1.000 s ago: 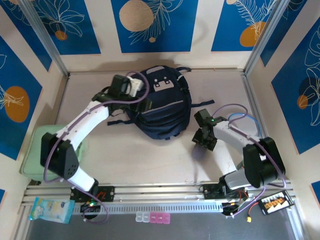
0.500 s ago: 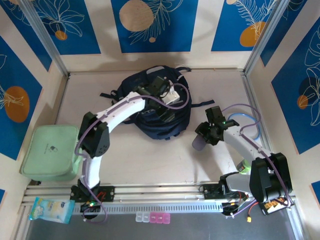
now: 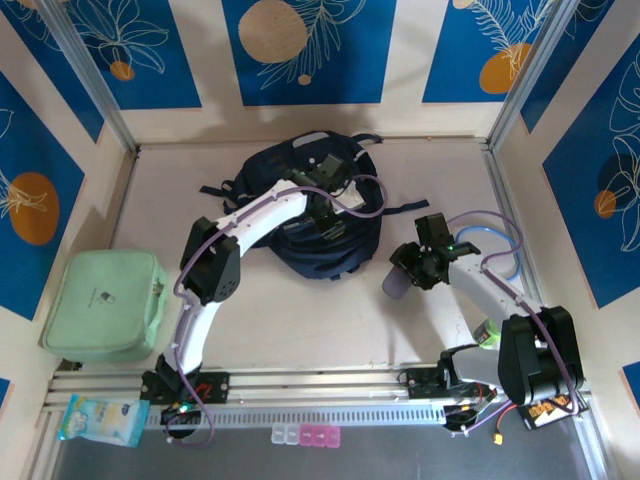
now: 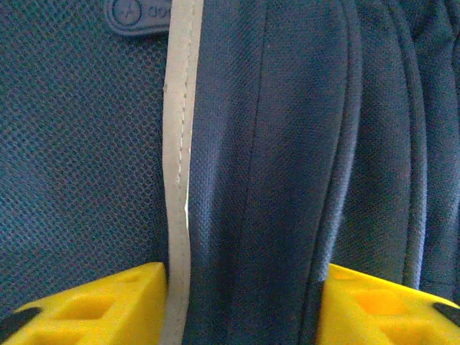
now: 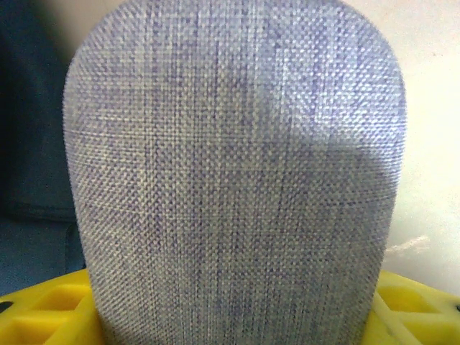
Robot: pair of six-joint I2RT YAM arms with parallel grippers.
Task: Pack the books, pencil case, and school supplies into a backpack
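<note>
The navy backpack [image 3: 300,235] lies flat at the back middle of the table. My left gripper [image 3: 322,222] is down on its top, and in the left wrist view the yellow fingers [image 4: 108,302] pinch a fold of navy fabric [image 4: 287,144] beside the pale grey stripe [image 4: 176,180]. My right gripper [image 3: 412,270] hovers right of the backpack, shut on the grey pencil case [image 3: 396,284]. The woven pouch [image 5: 230,180] stands up between the right fingers [image 5: 50,309]. The books are out of view.
A pale-green flat box [image 3: 100,305] sits at the table's left edge. A blue-white packet [image 3: 100,420] and small pink and white pieces [image 3: 305,435] lie on the front rail. Patterned walls close in three sides.
My left arm has swung from the backpack's back-left corner across onto its middle and settled there. My right gripper, holding the pencil case, shifted slightly toward the right and now holds still.
</note>
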